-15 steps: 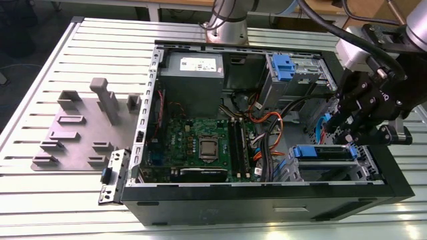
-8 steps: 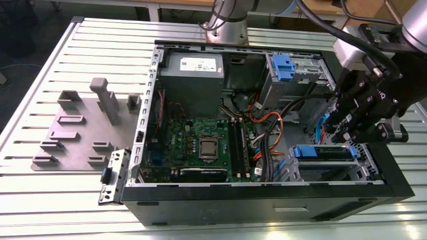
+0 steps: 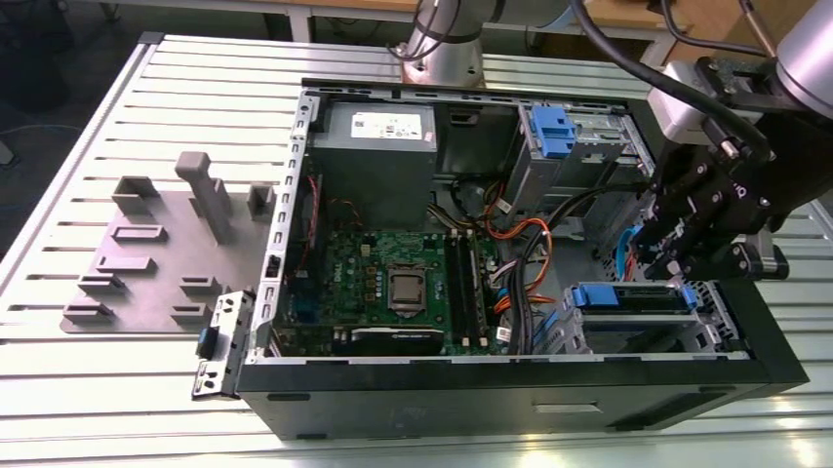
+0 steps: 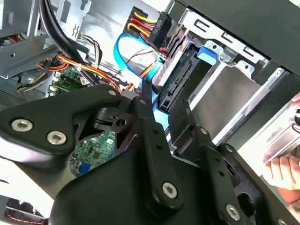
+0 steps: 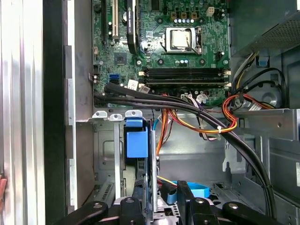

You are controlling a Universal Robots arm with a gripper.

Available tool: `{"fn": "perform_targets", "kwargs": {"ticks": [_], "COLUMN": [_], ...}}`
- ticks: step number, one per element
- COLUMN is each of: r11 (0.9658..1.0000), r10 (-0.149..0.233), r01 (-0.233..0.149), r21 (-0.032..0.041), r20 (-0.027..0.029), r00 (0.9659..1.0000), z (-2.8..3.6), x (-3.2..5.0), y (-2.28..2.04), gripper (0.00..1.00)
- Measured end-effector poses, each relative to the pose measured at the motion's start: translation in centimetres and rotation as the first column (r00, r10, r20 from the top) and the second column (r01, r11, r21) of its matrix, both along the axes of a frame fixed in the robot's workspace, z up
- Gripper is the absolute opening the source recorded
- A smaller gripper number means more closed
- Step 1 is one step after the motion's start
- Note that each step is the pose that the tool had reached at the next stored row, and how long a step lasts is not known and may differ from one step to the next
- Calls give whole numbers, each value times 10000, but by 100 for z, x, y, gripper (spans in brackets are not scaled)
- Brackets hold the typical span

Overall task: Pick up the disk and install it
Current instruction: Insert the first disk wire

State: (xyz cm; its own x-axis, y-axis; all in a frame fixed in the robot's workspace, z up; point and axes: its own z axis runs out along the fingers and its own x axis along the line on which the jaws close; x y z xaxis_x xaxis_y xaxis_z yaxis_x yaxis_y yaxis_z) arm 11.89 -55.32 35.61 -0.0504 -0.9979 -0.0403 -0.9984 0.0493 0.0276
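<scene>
The disk point(image 3: 631, 297) lies in the drive cage at the case's corner on the exterior view's right, its blue rails and end piece showing. In the second wrist view the disk point(image 4: 180, 77) shows its connector edge and blue end piece inside the metal cage. My gripper point(image 3: 680, 278) hangs right over the cage end of the disk. In both wrist views the gripper point(image 4: 166, 103) point(image 5: 161, 185) stands open. Its black fingers point(image 5: 139, 187) are apart, with cables visible in the gap. The disk's blue end piece point(image 5: 137, 143) lies just beyond one finger.
The open computer case point(image 3: 293, 244) holds a motherboard point(image 3: 390, 273), a grey power supply box point(image 3: 374, 132), a blue clip with a perforated cage point(image 3: 553, 132) and cable bundles point(image 5: 187, 110). A grey fixture plate point(image 3: 156, 253) lies beside the case. A hand point(image 4: 283, 171) is outside the case.
</scene>
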Motion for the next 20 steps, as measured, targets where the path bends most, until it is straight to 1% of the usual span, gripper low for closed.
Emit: {"fn": "perform_targets", "kwargs": {"ticks": [2, 10, 14, 20], "r11": [10000, 10000, 10000, 10000], "r10": [-10, -15, -18, -22], "r01": [10, 15, 18, 22], "r21": [-3, -2, -2, -2], "r20": [0, 0, 0, -1], "r00": [10000, 10000, 10000, 10000], "z": [-17, -18, -18, -18], "x": [2, 3, 3, 3], "y": [0, 0, 0, 0], "gripper": [42, 40, 16, 16]}}
